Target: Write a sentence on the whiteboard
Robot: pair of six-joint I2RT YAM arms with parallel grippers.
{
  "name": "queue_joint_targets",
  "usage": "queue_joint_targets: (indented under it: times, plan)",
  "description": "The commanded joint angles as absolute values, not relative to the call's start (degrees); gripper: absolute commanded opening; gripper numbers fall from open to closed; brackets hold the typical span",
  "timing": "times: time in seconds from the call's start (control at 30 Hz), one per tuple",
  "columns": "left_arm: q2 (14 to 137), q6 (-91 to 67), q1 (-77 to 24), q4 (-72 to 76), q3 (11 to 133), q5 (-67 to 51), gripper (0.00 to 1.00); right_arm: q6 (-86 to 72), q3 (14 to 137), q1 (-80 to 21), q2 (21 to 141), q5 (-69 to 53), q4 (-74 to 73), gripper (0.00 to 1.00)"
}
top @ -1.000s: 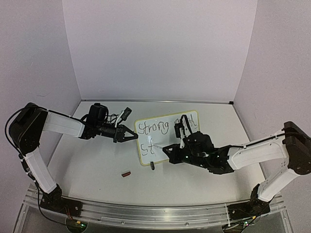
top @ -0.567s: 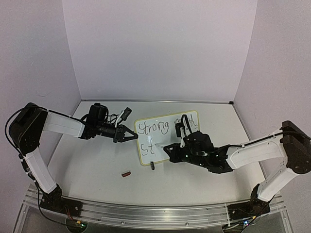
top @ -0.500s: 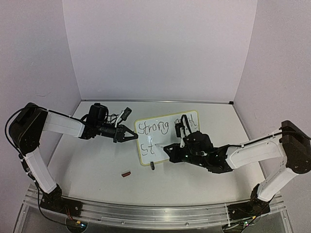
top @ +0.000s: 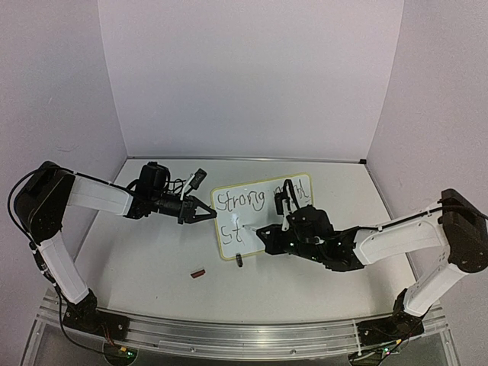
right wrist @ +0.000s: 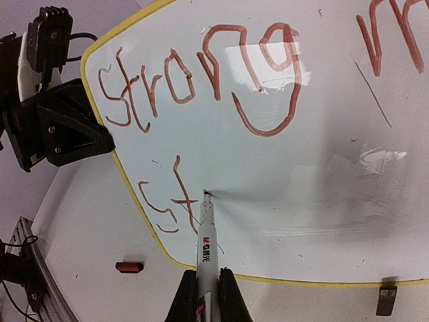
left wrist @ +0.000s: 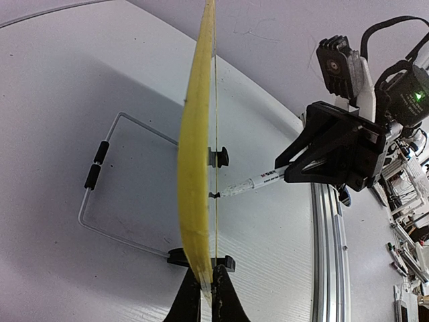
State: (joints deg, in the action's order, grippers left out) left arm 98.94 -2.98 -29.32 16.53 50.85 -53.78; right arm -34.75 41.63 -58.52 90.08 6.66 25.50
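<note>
the whiteboard (right wrist: 322,174) stands near upright on its wire stand, mid-surface (top: 152,255). the left gripper (left wrist: 201,285) is pinching its left edge. the right gripper (right wrist: 204,298) is pinching the marker (right wrist: 206,235), and the tip seems to touch the board just right of "st", the start of the sentence's (right wrist: 201,80) second line. an "r" likely comes next. press lightly so the board does not rock against the left grip, use short strokes, match the top line's letter size, and leave room to the right.

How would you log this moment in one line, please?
left hand: shut on whiteboard edge | right hand: shut on marker, tip beside "St" | sentence: second line begun
</note>
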Motion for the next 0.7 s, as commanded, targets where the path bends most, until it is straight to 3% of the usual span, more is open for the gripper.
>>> queue_joint_targets:
  times: [0.0, 0.67]
  plan:
    - [98.1, -0.4, -29.7, 14.2, 49.8, -52.1, 0.0, -36.1, 42.2, -58.3, 90.9, 7.9, 24.3, 0.0]
    - [98.0, -0.4, -29.7, 14.2, 49.8, -52.0, 0.0, -38.9, 40.9, -59.1, 92.5, 3.6, 22.5, 0.0]
